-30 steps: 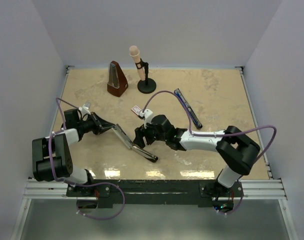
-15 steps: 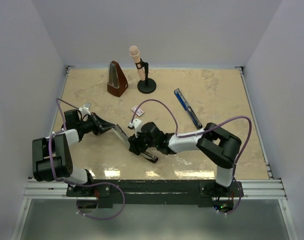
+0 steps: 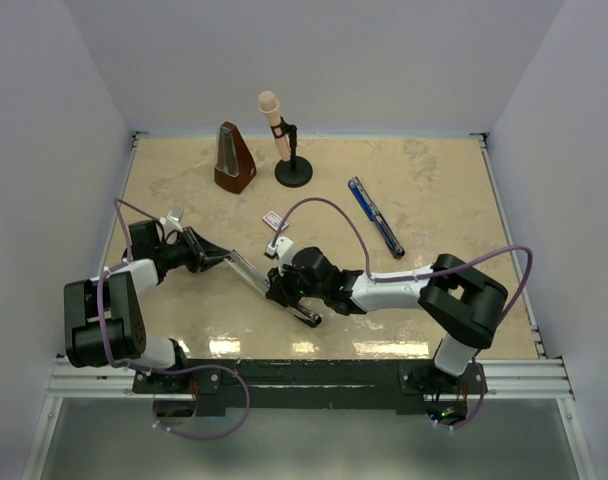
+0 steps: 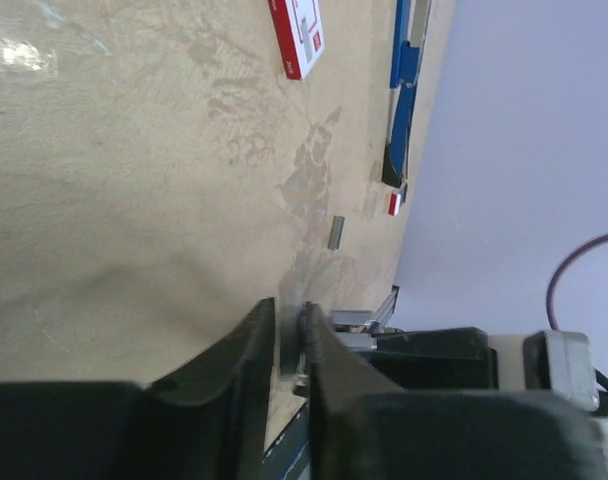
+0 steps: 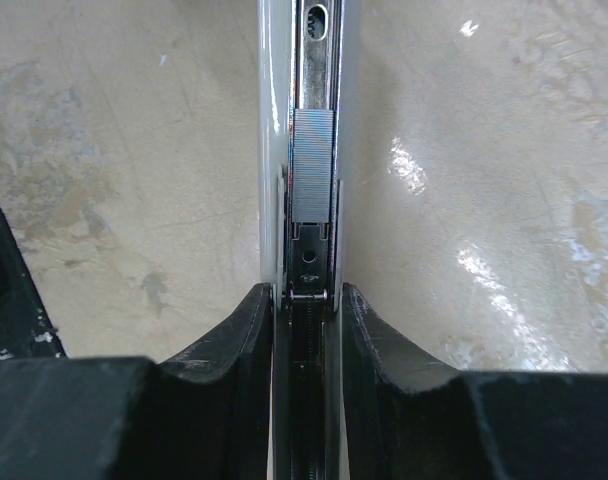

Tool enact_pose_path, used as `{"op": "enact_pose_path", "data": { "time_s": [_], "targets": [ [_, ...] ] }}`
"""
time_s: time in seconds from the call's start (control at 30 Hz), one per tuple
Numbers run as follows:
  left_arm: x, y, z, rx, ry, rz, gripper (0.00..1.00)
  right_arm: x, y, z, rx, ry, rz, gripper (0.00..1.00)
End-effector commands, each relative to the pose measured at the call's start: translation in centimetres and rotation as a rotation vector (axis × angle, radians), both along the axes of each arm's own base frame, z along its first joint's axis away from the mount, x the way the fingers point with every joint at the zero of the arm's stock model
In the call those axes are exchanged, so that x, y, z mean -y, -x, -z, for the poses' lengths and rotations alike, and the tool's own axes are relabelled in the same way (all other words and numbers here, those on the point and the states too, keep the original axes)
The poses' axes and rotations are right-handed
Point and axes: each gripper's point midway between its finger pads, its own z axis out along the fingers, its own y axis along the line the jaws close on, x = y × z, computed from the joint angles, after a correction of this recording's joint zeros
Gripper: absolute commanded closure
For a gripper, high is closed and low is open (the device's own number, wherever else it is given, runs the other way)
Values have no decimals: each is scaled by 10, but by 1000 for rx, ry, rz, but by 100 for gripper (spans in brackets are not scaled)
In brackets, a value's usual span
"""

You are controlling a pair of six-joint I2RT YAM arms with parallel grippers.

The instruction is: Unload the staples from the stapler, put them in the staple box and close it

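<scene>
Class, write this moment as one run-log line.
left gripper: opening | right gripper: shut on stapler | staples: in stapler

place: robot lab test cell, not a home or office
enclosure: plain white walls (image 3: 314,60) box in the table (image 3: 444,190) on three sides
mounting: two arms bolted to an aluminium rail (image 3: 94,378) at the near edge
wiring: exposed purple cables (image 3: 324,203) looped off the arms
props: unrelated items laid out, metronome (image 3: 233,158), microphone on a stand (image 3: 276,118)
</scene>
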Motion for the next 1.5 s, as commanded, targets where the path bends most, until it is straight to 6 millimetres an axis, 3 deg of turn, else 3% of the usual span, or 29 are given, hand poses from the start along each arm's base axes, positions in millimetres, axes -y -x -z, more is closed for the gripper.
{"op": "enact_pose_path", "data": {
  "time_s": [0.0, 0.07, 0.27, 0.5, 0.73, 1.1, 1.23, 1.3, 1.4, 1.47],
  "targets": [
    [-12, -15, -28, 136, -93, -34, 68, 0, -26, -70, 122, -156, 112, 100],
    [-12, -17, -37, 165, -105, -41, 56, 0, -26, -73, 121, -165, 114, 100],
    [-8, -17, -61, 239, -118, -30, 39, 0, -29, -84, 132, -180, 134, 100],
    [0, -16, -77, 301, -131, -33, 29, 1, -31, -95, 142, -197, 145, 100],
    [18, -15, -72, 304, -111, -2, 26, -4, -31, -102, 135, -228, 141, 100],
    [44, -17, -57, 271, -123, 27, 25, -13, -29, -98, 103, -266, 133, 100],
    [45, -20, -48, 249, -119, 13, 29, -16, -28, -96, 92, -275, 128, 100],
    [56, -16, -44, 235, -118, 43, 31, -16, -28, -92, 88, -274, 129, 100],
    [60, -16, -42, 225, -116, 48, 44, -16, -28, -85, 76, -273, 133, 100],
    [58, -17, -41, 219, -123, 38, 58, -17, -28, -79, 68, -271, 138, 100]
  ]
}}
